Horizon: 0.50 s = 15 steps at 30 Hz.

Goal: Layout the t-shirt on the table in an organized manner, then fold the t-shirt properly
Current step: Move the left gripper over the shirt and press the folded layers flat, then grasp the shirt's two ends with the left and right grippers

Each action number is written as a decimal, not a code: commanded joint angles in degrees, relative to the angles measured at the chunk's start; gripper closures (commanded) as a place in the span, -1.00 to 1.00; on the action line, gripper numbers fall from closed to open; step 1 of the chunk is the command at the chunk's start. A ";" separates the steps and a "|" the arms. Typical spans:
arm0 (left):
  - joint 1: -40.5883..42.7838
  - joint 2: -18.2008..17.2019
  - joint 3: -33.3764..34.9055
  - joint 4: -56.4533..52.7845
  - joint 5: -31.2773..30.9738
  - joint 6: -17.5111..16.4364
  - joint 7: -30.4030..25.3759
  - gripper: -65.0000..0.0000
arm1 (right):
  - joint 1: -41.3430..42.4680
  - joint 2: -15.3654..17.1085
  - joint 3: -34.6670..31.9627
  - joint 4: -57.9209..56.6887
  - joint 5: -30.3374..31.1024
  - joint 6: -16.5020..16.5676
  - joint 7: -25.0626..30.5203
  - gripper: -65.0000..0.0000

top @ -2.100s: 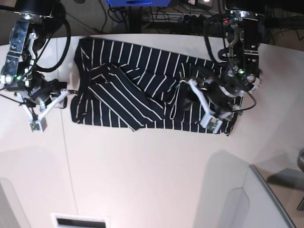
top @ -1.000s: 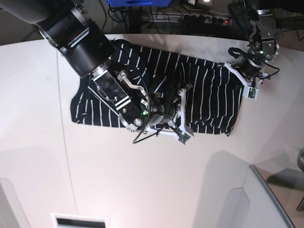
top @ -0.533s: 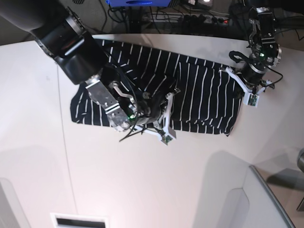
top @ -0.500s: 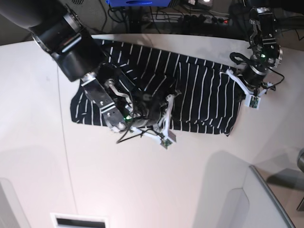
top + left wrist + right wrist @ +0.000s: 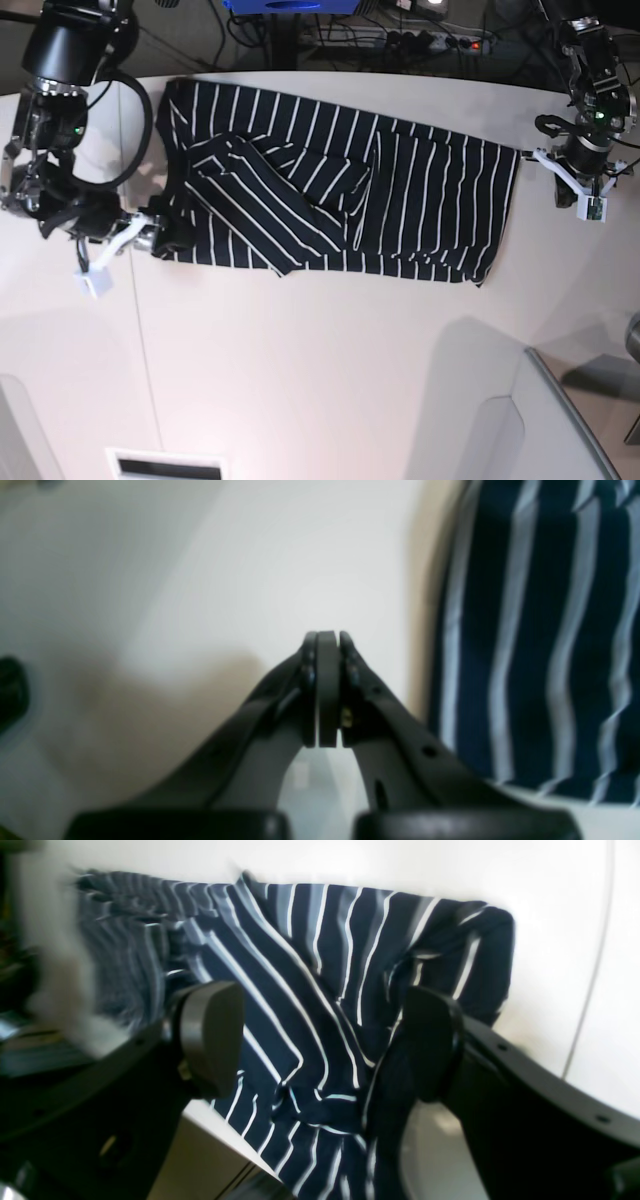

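The t-shirt (image 5: 420,200), dark navy with thin white stripes, lies spread across the far half of the white table (image 5: 300,380). A diagonal flap is folded over its left middle. In the base view my right gripper (image 5: 160,236) sits at the shirt's front left corner. The right wrist view shows it (image 5: 320,1040) open, its fingers wide apart over rumpled striped cloth (image 5: 320,965). My left gripper (image 5: 583,198) hangs just past the shirt's right edge. In the left wrist view it (image 5: 327,690) is shut with nothing between the pads, and the shirt (image 5: 540,630) lies to its right.
Cables and a power strip (image 5: 420,40) run behind the table's curved far edge. A thin seam line (image 5: 140,330) crosses the tabletop on the left. A grey panel (image 5: 560,420) rises at the front right, and a slotted vent (image 5: 165,465) sits at the front edge.
My right arm has pulled back from the shirt's middle to its front left corner and its gripper has opened. My left gripper has drifted right, off the shirt's edge.
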 commanded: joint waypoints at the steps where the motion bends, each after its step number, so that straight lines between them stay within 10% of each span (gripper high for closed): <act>1: -0.60 -0.98 -0.21 0.51 -1.89 0.40 -1.43 1.00 | 0.39 2.10 1.32 -2.65 1.11 1.51 -0.29 -0.44; 6: 0.11 -5.63 -0.21 -1.77 -11.82 0.40 -1.43 1.00 | 1.36 7.20 1.67 -14.08 3.04 4.76 0.50 -0.44; 15: -2.79 -7.57 -0.21 -9.95 -13.23 0.40 -1.61 1.00 | 1.54 5.71 1.58 -19.36 2.87 9.34 1.12 -0.44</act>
